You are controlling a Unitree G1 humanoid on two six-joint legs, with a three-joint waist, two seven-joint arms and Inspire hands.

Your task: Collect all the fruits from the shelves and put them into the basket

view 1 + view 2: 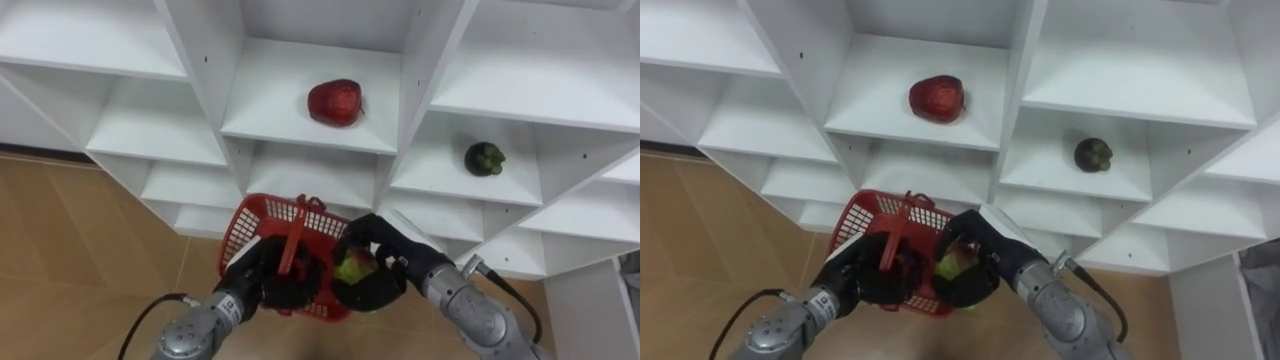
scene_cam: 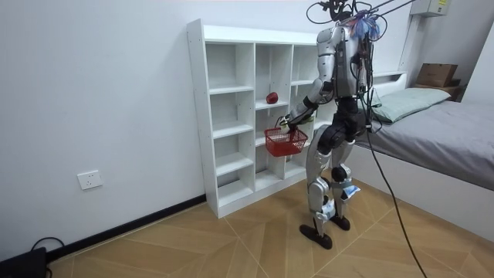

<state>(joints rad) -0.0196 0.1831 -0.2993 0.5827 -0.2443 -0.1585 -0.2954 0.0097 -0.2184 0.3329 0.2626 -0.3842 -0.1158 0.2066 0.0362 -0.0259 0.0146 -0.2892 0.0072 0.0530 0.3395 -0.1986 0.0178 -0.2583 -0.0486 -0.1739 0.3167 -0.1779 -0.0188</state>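
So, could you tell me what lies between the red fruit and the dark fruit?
A white upright divider stands between the red fruit and the dark fruit, as both eye views show.

apple [image 1: 334, 103] in the closet's [image 1: 540, 70] middle column; a small fruit [image 1: 484, 158] one column right, slightly lower. before the closet, below the apple, the basket [image 1: 262, 225] hangs from the left hand [image 1: 272, 282]; the right hand [image 1: 380, 262] holds a third fruit [image 1: 354, 268] at its right edge.
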